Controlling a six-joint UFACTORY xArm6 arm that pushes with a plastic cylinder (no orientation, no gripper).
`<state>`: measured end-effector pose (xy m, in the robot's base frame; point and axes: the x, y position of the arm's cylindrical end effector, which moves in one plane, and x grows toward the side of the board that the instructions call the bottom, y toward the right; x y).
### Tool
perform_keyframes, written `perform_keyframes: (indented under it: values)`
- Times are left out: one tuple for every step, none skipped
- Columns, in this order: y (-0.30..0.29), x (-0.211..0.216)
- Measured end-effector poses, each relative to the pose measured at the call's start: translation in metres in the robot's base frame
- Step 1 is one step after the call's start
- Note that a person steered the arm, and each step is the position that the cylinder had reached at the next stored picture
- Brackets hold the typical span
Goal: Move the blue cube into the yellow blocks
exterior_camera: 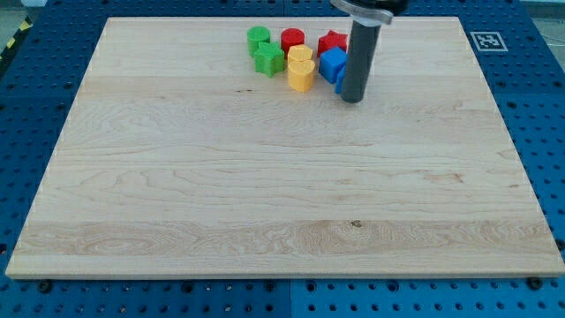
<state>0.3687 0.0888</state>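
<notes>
Camera view shows a pale wooden bench (265, 177) lying on a blue perforated base (35, 71), with a small black-and-white marker tag (485, 41) at the bench's upper right corner. All the blocks sit in one cluster near the view's top edge. At the cluster's left are a green cylinder (258, 37) and, just below it, a green star-like block (269, 59). A red cylinder (292, 40) stands beside them, and a red star-like block (333, 41) sits further right. Two yellow blocks are stacked in line: a hexagonal yellow block (299, 56) and a yellow heart-shaped block (301, 75) touching below it. The blue cube (332, 64) sits just right of the yellow pair, close to touching. A sliver of a second blue block (340, 83) peeks out behind the rod; its shape is probably hidden too much to name. My tip (352, 98) rests on the bench just right of and below the blue cube. No fingers exist on this rod, so nothing is gripped.
</notes>
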Motion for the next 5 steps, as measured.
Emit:
perform_keyframes:
  values:
    - [-0.002,0.005]
    - [0.010,0.024]
    - [0.032,0.010]
    - [0.054,-0.032]
    - [0.055,-0.054]
